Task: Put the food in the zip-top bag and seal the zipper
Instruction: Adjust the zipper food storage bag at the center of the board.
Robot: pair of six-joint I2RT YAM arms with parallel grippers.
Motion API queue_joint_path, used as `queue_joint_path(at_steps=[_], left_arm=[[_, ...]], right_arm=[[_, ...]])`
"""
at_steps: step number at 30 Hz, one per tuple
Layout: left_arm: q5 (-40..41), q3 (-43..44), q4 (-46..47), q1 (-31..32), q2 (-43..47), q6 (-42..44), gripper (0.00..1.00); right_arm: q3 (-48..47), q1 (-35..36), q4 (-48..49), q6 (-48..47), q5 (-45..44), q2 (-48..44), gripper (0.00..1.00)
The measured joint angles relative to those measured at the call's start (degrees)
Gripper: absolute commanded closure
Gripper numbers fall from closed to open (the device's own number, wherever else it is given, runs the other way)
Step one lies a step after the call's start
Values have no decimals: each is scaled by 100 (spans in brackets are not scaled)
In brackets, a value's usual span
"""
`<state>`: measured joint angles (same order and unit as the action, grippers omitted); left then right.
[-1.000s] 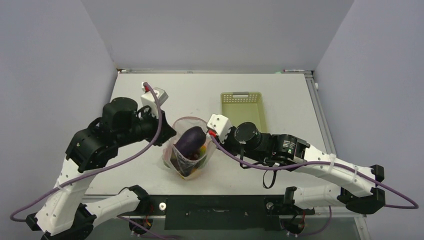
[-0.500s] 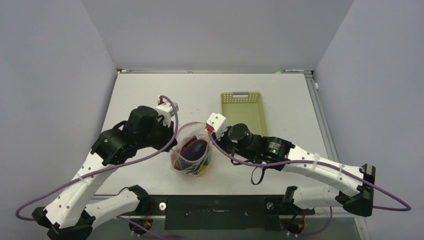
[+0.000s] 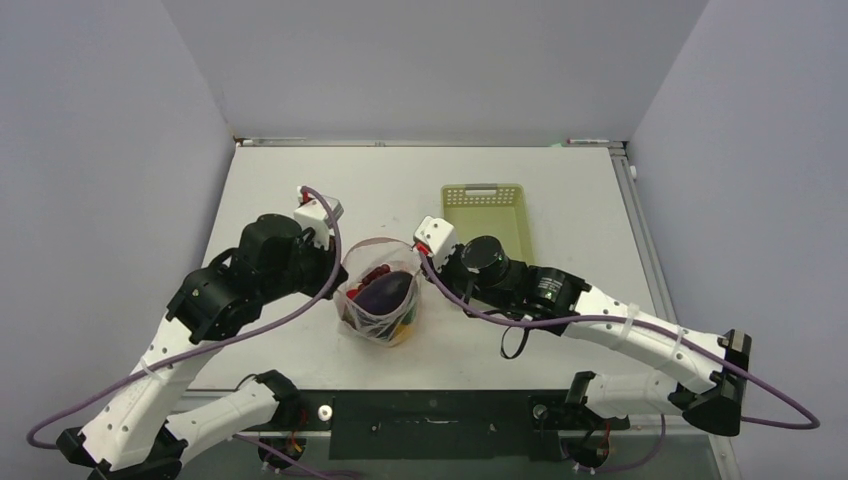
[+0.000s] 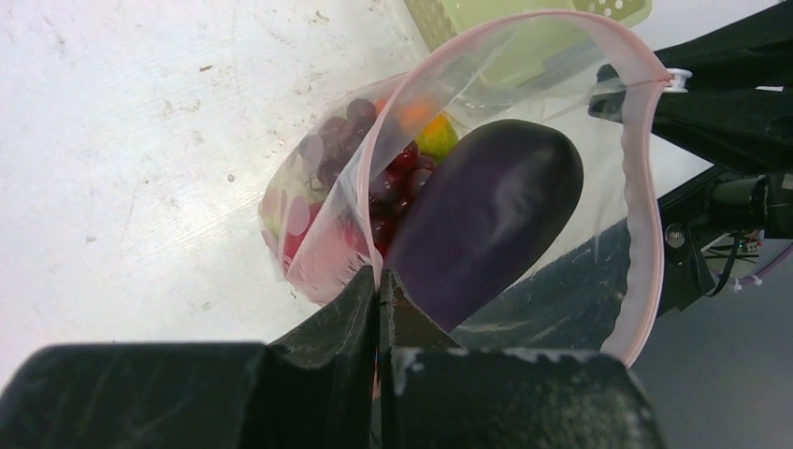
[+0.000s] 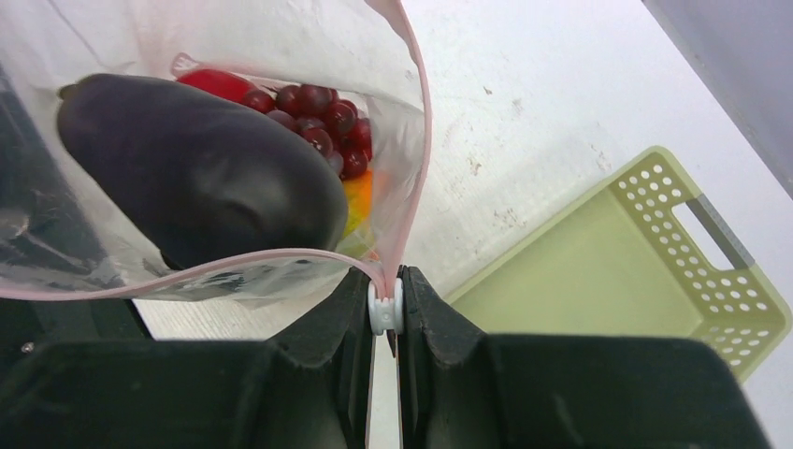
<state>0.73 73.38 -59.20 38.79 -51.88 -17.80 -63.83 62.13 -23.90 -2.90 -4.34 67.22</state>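
Holding the zip-top bag (image 3: 372, 318) from both sides, we record the following.

Left gripper (image 4: 379, 281): clenched on the left part of the bag's rim, fingers pressed together on the plastic.

Right gripper (image 5: 384, 292): clenched on the right end of the mouth, pinching the small white tab (image 5: 384, 313) where the zipper (image 4: 643, 196) ends.

Bag: stretched between our two wrists over the table (image 3: 260, 190), mouth facing up and pulled wide. The pink strip loops round the opening, unsealed. We cannot tell whether the bottom rests on the table.

Contents:
- Purple eggplant (image 4: 486, 220), uppermost, its rounded end near the mouth.
- Dark red-purple grapes (image 5: 318, 117), beside and below it.
- One yellow-orange piece (image 4: 433, 137), against the far wall of the bag.
- One red piece (image 5: 213, 82), next to the grapes.

Any pieces deeper down are hidden from us.

Also present: pale green slatted basket (image 3: 485, 215), on the table to the far right of the bag, just beyond our right wrist and apart from the plastic.
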Motion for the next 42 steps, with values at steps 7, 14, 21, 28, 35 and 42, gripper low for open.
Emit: queue_joint_path(at_steps=[7,14,21,28,35,42], left_arm=[[186,7,146,-2,363,-24,100],[297,7,164,-31,431,-105,100],[400,4,166,-116,452,-131,100],[402,4,162,-190,450,-133,100],[391,4,160,-243,444,-133,100],[348,4,160,-293,444,-129,100]], right_arm=[[92,2,240,-264,402,-409,74],[538,0,605,-632,636,-839,46],[1051,-33,861,-855,772,-1252,34],[1757,-101,1436,-968,1172,-1683,32],[2197,-256,2153,-1113,1674,-1751,34],[2258,-761,2924,-1078,2323,-1593,41]])
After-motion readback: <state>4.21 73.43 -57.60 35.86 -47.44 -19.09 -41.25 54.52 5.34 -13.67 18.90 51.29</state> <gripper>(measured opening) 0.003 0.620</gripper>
